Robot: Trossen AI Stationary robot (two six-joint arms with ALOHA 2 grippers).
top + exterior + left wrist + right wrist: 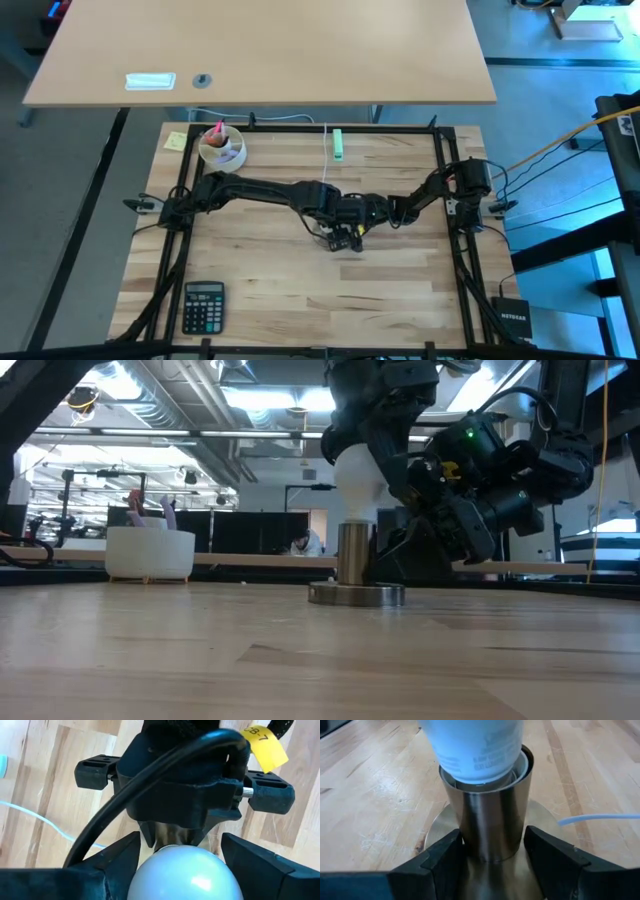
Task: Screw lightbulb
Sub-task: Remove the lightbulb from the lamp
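Note:
The white lightbulb (357, 478) stands upright, its narrow base in the open top of a metal socket cylinder (352, 555). The cylinder rises from a round metal base disc (357, 595) on the wooden table near its middle (345, 235). My left gripper (180, 870) comes down over the bulb's rounded head and is part open around it. My right gripper (492, 857) reaches in level from the table's right and is shut on the socket cylinder. In the high view both grippers meet over the socket and hide it. My left gripper has the bulb's rounded head (150, 870) between its two fingers (112, 865), coming from above and pointing down. The bulb stands upright with its base in the socket. My right gripper pinches the socket cylinder's lower part (470, 845) between its two fingers (547, 852), coming level from the table's right side, just above the base disc (437, 832). The socket stands upright with its disc on the table.
A thin white cord (327, 160) runs from the socket toward the far edge. A white cup (222, 148) with small items and a yellow note (176, 141) stand far left. A green object (338, 145) lies at the far edge, a calculator (203, 305) near left.

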